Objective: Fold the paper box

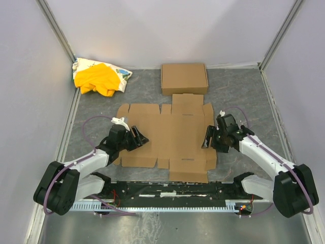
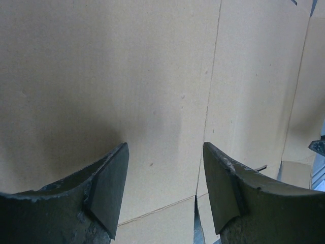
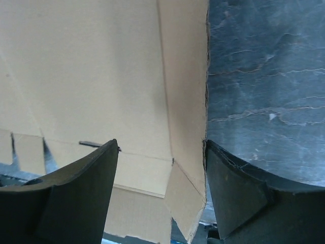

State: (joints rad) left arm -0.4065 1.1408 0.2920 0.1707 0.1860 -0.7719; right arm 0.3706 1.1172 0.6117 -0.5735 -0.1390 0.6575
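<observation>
Near edge: both arm bases bolted, arms reaching in from either side toward the middle.

Left gripper [image 1: 143, 138] hangs low over the left part of the paper box [image 1: 172, 134], jaws apart, nothing between them. The left wrist view shows only flat cardboard and a crease line under the fingers [image 2: 109, 188]. Contact with the sheet: cannot tell. Likely stationed there to pin that side or to work a left panel.

Right gripper [image 1: 207, 138] sits at the sheet's right edge, jaws released and straddling it: one finger over cardboard, the other finger [image 3: 238, 193] over bare tabletop [image 1: 244, 91]. The narrow edge strip lies in the gap, not pinched. Judgement: lined up to take that side flap and raise it along its crease.

The paper box lies opened out as a flat die-cut sheet in the centre of the tabletop, between the two grippers, flaps and tabs spread out and no wall standing. Folding looks barely begun.

Far side: a second flat cardboard box [image 1: 184, 78] just beyond the sheet, neat rectangle, clear of the work. Yellow cloth bundle [image 1: 96, 79] in the far left corner, well apart.
</observation>
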